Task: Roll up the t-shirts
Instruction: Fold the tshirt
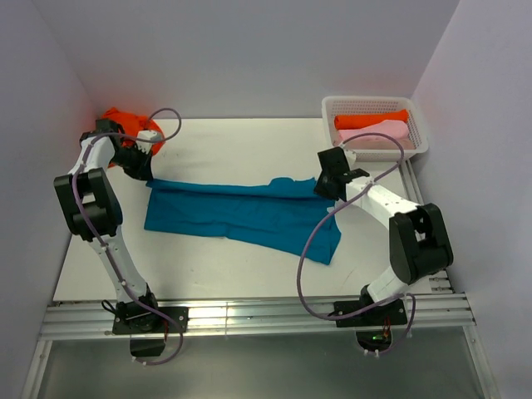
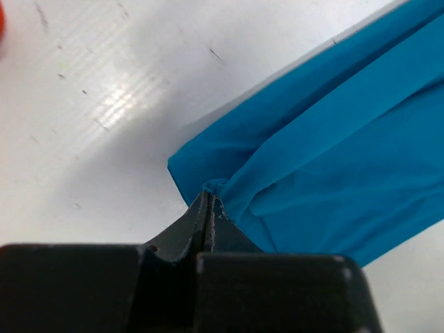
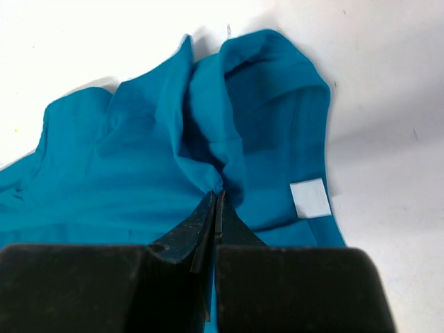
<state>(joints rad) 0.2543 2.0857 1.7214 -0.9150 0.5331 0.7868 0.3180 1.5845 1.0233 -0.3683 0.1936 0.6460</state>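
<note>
item 1, teal shirt [image 1: 241,214]: lies lengthwise across the middle of the bench [image 1: 249,141], folded into a long band. its right end is wider and reaches toward the near edge.

item 2, left gripper [image 1: 150,176]: at the teal shirt's far left corner. in the overhead view the wrist hides the fingers. the left wrist view shows them pressed together, pinching a puckered corner of the teal cloth, with bare white bench beyond it.

item 3, right gripper [image 1: 327,189]: at the far edge of the teal shirt's right end. the right wrist view shows the fingers pressed together on a gathered fold of the cloth. a white square label [image 3: 310,198] sits on the cloth just right of the fingertips, and the overhead view shows it too.

item 4, orange shirt [image 1: 125,125]: bunched in the far left corner of the bench, behind the left arm. the left wrist view catches only an orange sliver at its top left edge.

item 5, basket [image 1: 420,133]: white lattice, far right corner of the bench. it holds a second orange shirt [image 1: 370,119] and a pink shirt [image 1: 382,137] side by side, the orange one farther back. only the overhead view shows it.
</note>
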